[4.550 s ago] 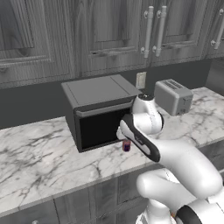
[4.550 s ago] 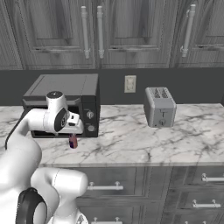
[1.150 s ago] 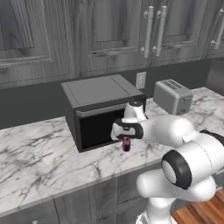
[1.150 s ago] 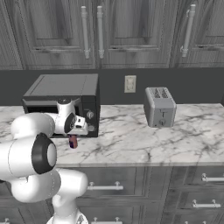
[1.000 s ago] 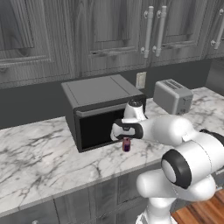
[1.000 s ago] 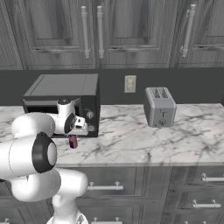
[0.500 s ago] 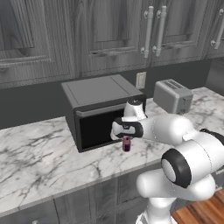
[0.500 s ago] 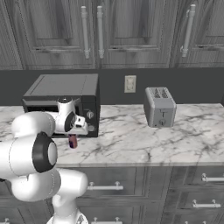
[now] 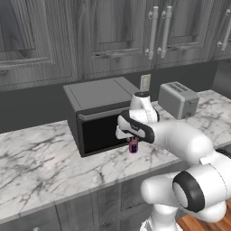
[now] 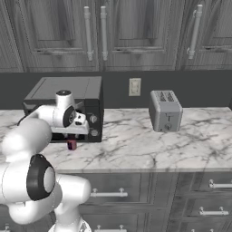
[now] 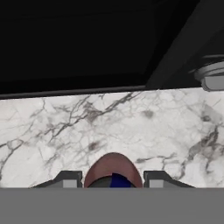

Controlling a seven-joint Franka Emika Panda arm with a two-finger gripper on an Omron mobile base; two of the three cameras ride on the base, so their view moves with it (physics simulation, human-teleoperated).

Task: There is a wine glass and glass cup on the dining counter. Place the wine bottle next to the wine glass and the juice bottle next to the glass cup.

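One arm bent low before the microwave (image 9: 97,115), tool (image 9: 132,143) pointing down, clamped on juice bottle (image 9: 133,145).

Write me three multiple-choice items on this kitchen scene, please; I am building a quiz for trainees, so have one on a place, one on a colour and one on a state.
1. Where is the juice bottle?
A. on top of the toaster
B. just in front of the microwave, under the gripper
C. inside a cabinet

2. What colour is the body of the juice bottle?
A. purple
B. green
C. yellow

3. How does the microwave door stand?
A. swung wide open
B. taken off
C. closed

Answers:
1 B: both base views show the bottle below the gripper, by the front of the microwave and above the counter.
2 A: its body shows purple in the left base view.
3 C: its dark door sits flush with the front.
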